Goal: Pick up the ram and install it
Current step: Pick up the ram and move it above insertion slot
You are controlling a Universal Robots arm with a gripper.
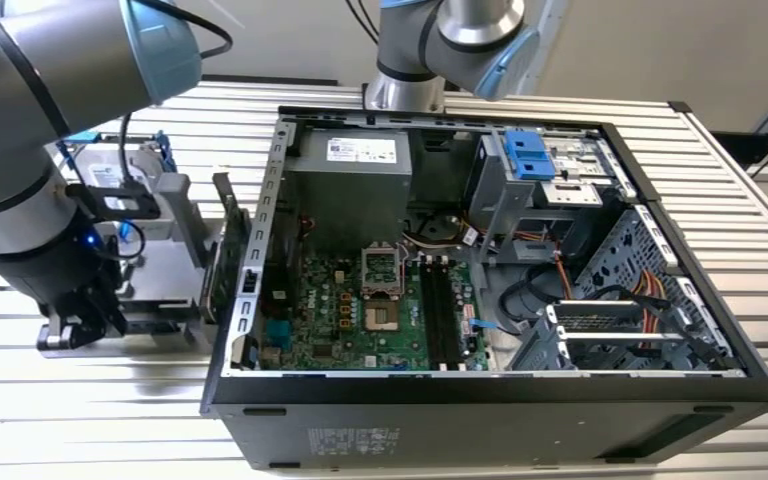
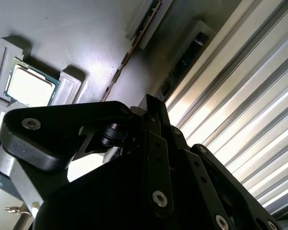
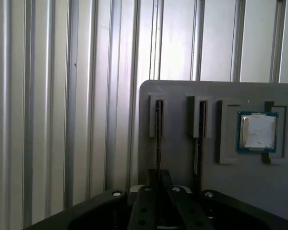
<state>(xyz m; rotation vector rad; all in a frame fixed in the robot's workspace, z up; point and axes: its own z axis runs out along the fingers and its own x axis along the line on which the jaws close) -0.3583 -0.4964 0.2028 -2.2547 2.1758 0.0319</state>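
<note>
Nothing is installed yet, as far as I can see. The ram (image 3: 159, 129) stands on edge in its slot in the grey tray (image 3: 182, 93). 1 more stick (image 3: 201, 134) stands in the slot beside it, and a CPU (image 3: 258, 132) sits further along. The tray rests on the slatted table (image 1: 91, 420) outside the open case (image 1: 491, 400), at the exterior view's left.

The gripper (image 3: 158, 181) is down at the tray. In the first wrist view it is lined up with the ram and right at its near end. I cannot tell whether the jaws are clamped on the ram or only straddling it.

Inside the case, the 2 black slots (image 1: 438, 312) on the board look empty. I'd judge the pick is barely begun: the lift, the carry across and the seating are all not yet done.
</note>
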